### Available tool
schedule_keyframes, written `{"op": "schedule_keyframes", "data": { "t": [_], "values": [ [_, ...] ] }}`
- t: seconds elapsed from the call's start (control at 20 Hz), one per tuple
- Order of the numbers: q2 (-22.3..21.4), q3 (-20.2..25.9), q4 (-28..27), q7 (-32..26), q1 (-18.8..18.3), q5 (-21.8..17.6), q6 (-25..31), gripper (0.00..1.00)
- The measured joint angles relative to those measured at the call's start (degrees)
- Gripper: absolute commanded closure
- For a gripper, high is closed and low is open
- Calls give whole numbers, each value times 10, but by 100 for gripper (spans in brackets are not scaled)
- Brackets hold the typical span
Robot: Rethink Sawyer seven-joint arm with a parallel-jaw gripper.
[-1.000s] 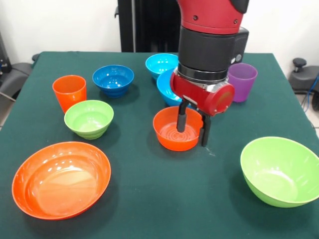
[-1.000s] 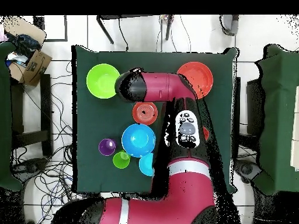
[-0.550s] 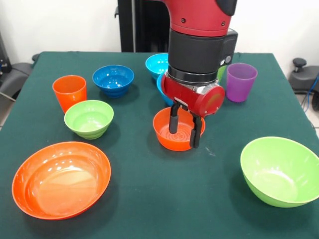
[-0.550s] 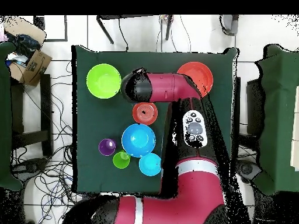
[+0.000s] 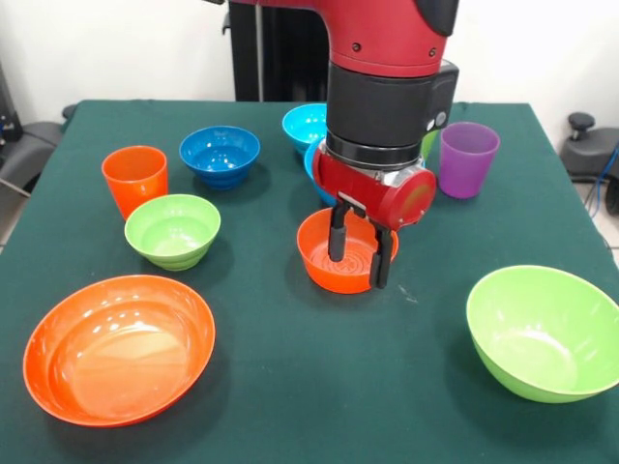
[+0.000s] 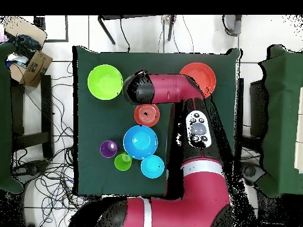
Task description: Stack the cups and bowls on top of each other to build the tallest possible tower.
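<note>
The hand (image 5: 357,257) hovers above the table in front of the small orange bowl, seemingly spread; no writing legible

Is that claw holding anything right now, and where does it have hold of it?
The gripper hovers above the table in front of the small orange bowl. It is open and grips nothing yet.

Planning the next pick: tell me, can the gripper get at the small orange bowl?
Probably yes. The gripper is open and hovers above the table in front of the small orange bowl, nothing blocking.
</note>
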Motion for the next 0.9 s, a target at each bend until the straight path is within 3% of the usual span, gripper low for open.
{"op": "schedule_keyframes", "data": {
  "t": [0.9],
  "values": [
    [-31, 40, 26, -16, -48, -10, 55, 0]
  ]
}}
